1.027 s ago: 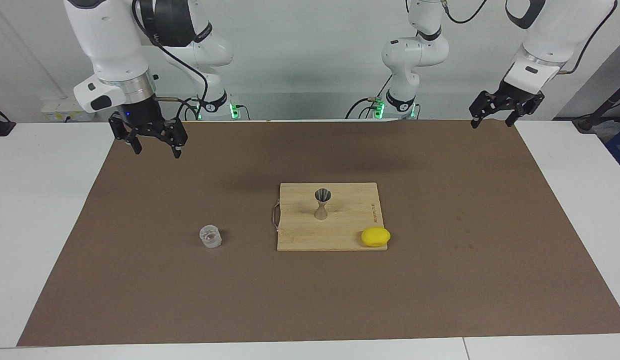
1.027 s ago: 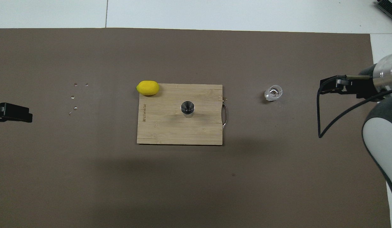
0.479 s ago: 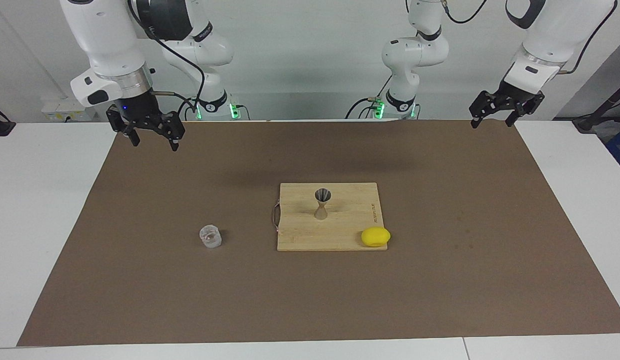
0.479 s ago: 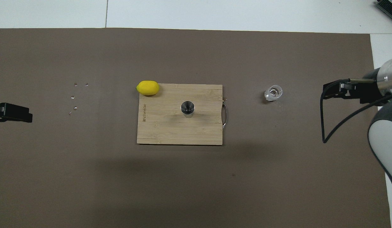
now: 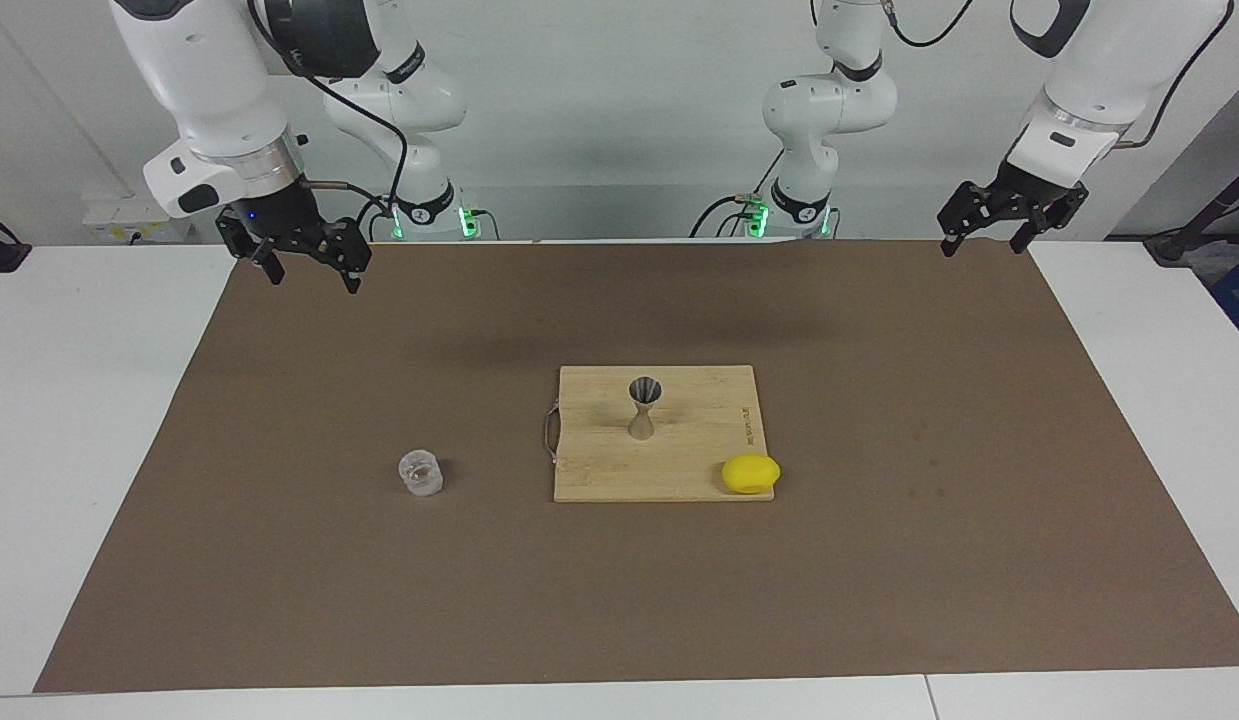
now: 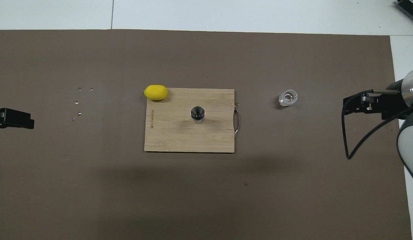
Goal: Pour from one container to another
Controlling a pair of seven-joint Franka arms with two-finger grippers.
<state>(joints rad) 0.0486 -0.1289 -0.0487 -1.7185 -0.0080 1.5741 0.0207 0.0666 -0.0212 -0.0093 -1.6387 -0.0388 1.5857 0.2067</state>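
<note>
Glass tumbler [image 5: 420, 473]: lower left of centre in the facing view, upright on the worktop [image 5: 279, 560], beside the board; probably thick, slippery, breakable; take its side walls.
Jigger [image 5: 643, 406]: mid-frame, upright on the cutting board [image 5: 699, 440]; likely light, tippy.
Right end effector [image 5: 305, 270]: upper left, wide, empty.
Left end effector [image 5: 986, 238]: upper right, wide, empty, waiting.

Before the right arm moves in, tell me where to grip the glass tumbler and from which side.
Grip the glass tumbler across its side wall, coming in level from the right arm's end of the table. It stands upright on the brown mat, squat and round, mouth up, with bare mat around it. The open right gripper hangs at that end.
</note>
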